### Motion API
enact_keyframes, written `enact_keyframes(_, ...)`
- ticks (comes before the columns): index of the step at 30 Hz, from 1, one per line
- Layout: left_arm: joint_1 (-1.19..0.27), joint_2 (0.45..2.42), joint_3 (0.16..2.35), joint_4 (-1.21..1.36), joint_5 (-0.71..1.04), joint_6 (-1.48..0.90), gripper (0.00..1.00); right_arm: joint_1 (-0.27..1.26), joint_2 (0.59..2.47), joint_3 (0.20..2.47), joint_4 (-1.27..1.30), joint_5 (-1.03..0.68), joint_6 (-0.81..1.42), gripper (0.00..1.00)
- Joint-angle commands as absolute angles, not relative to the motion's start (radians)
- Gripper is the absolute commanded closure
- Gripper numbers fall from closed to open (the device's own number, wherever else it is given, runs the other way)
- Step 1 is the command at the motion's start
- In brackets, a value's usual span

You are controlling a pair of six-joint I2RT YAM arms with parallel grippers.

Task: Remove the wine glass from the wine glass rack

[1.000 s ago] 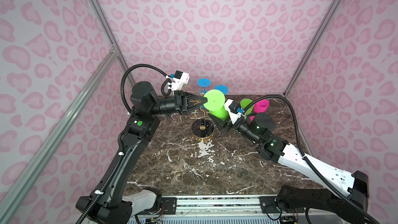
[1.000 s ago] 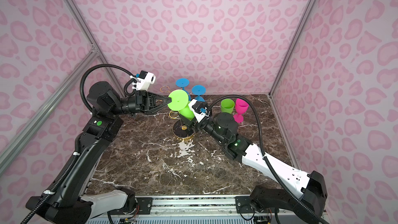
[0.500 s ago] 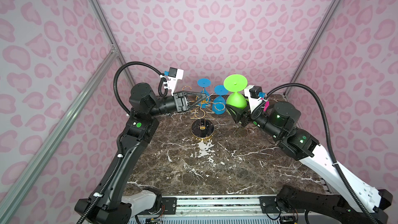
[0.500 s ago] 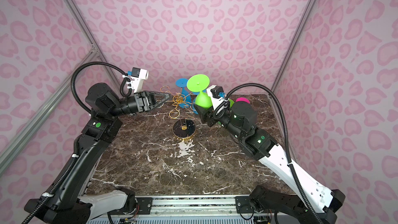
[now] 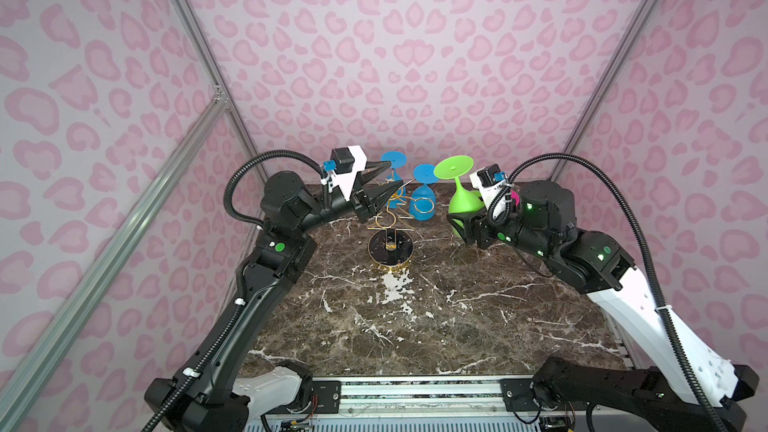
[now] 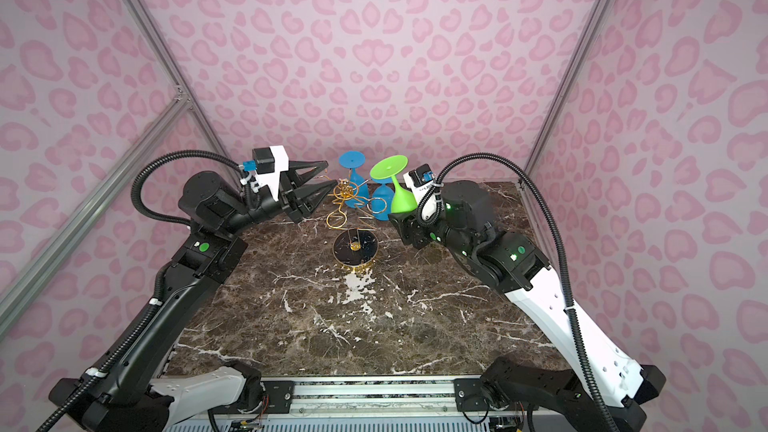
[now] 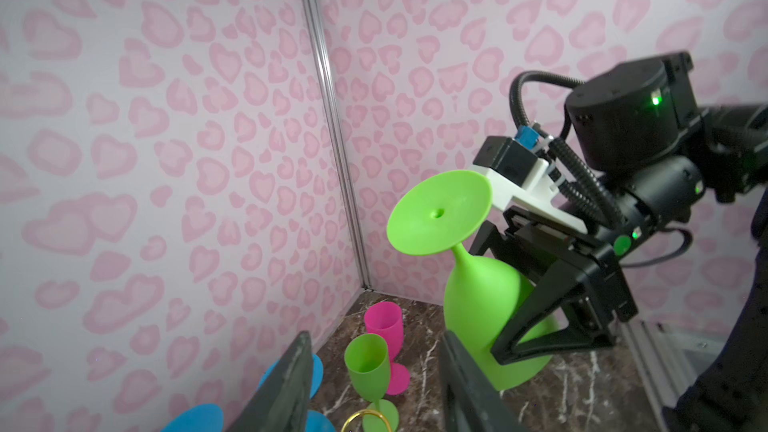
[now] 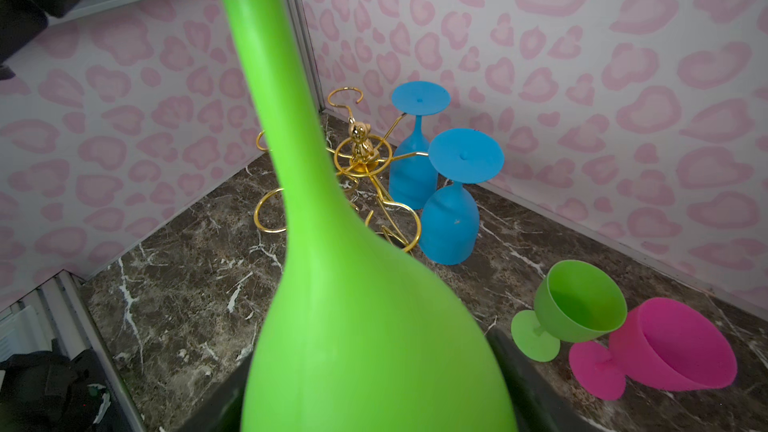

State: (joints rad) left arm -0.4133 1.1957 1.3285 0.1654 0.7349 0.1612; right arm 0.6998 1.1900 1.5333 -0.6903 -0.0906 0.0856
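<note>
Left gripper is up beside the top of the wine glass rack, jaws parted with nothing between them. One tip is just beside a gold loop, but I can't tell if it touches. My read is that it's moving to take the green glass from the right gripper. The rack stands mid-bench toward the far edge, on the marble bench, and its near arms are bare. Two blue glasses hang foot-up on the far-side arms, so they're out of both arms' way. Right of the rack, the green wine glass is clear of the wire, inverted with its foot up and stem tilted. The right gripper is clamped across the bowl. Gripping the bowl makes sense, since the stem has to slide out of the loop and so stays free. The rim hangs well clear of the bench, and it hasn't touched down. At the far right corner a small green goblet and a pink goblet stand just beside each other. I'd say the removal itself is done. What's left is the handover and setting the glass down, with care not to clip those two.
</note>
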Motion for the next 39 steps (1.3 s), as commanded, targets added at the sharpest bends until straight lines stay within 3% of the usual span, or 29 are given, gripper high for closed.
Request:
enact_keyframes(1,-0.417,1.215,1.321,0.196,0.777,0.495,0.50,0.700,1.213,1.546,-0.711,-0.139,0.102,0.34)
enact_keyframes(29,-0.433,1.275,1.351,0.156,0.797,0.698,0.58,0.775,1.349,1.569,-0.609,-0.260,0.161,0.38)
enact_keyframes(34,-0.434,1.276,1.351,0.163,0.781,0.704,0.65,0.778,1.358,1.571,-0.604,-0.268,0.173,0.38)
enact_keyframes(39,-0.439,1.272,1.319,0.171,0.759,0.710,0.79,0.777,1.365,1.571,-0.596,-0.279,0.186,0.37)
